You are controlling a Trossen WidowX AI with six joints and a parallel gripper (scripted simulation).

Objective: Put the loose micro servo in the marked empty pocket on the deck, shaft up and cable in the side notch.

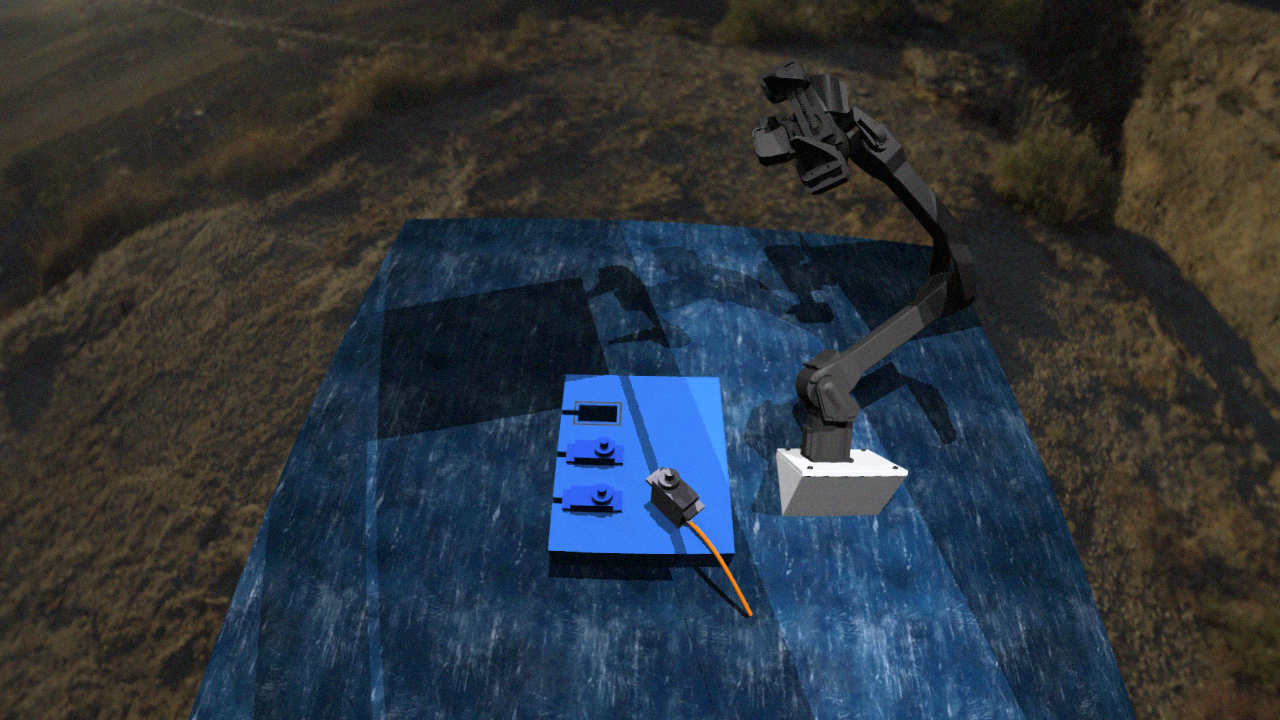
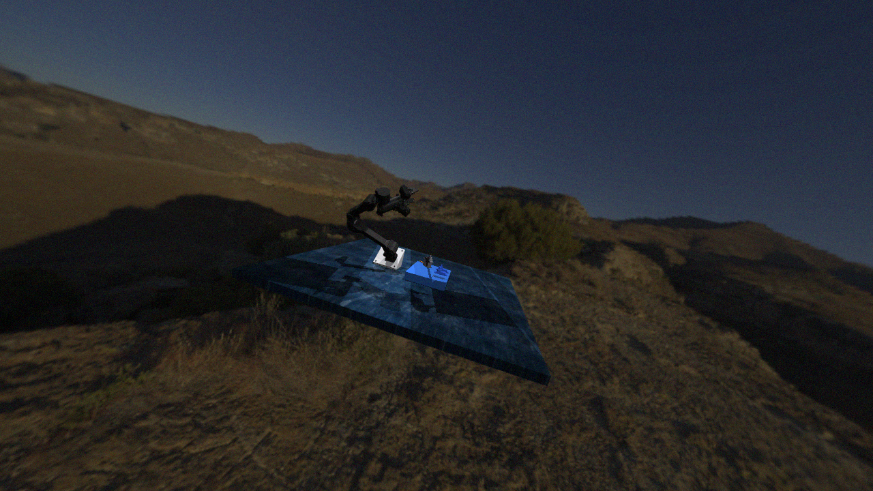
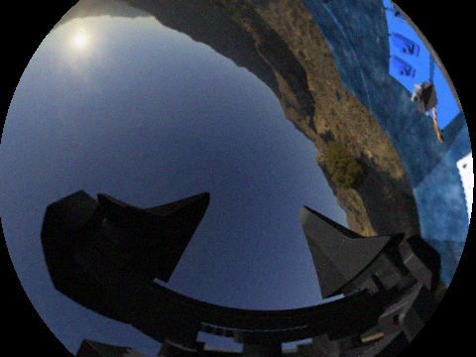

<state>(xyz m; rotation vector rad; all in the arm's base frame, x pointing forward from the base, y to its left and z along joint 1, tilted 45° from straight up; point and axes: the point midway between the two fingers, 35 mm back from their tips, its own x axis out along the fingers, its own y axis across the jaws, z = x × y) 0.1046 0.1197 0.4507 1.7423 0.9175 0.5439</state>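
The loose grey micro servo stands on the right front part of the blue deck, its output shaft up and its body turned askew. Its orange cable runs over the deck's front edge. The marked empty pocket is dark, outlined, at the deck's back left, with its side notch on the left. My gripper is wide open and empty, high above the table and far from the servo. In the wrist view mostly sky shows between the fingers.
Two blue servos sit in the deck in front of the pocket, shafts up. The white arm base stands right of the deck in the top view. The blue streaked table carries everything.
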